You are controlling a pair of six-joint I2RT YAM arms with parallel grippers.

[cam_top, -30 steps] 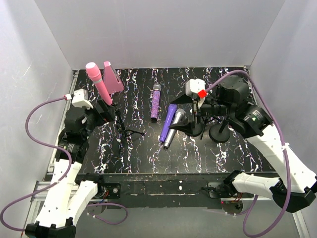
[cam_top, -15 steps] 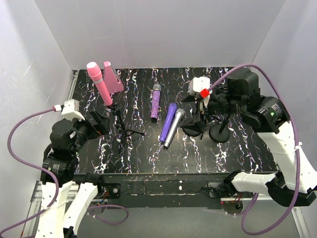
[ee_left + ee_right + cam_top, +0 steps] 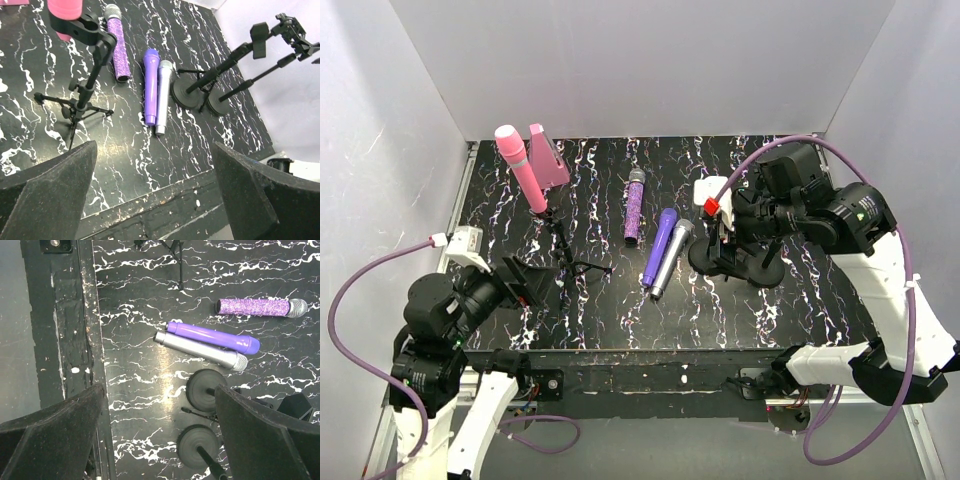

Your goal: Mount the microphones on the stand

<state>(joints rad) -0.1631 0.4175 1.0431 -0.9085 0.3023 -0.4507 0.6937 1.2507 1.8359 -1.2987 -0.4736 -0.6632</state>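
While our left fingers (image 3: 50,190) and right fingers (image 3: 260,435) both stand wide apart and grip nothing, we see the pink microphone (image 3: 520,170) clamped at a tilt in the tripod stand (image 3: 558,240) on the left of the tabletop (image 3: 610,310), in front of a pink wedge block (image 3: 548,155). The glittery purple microphone (image 3: 635,205) lies mid-tabletop. The plain purple microphone (image 3: 658,247) and silver-grey microphone (image 3: 670,262) lie side by side, touching, just beside two round-base stands (image 3: 206,389).

Four microphones (image 3: 660,245), four stands (image 3: 207,386) and one pink wedge block (image 3: 548,155).
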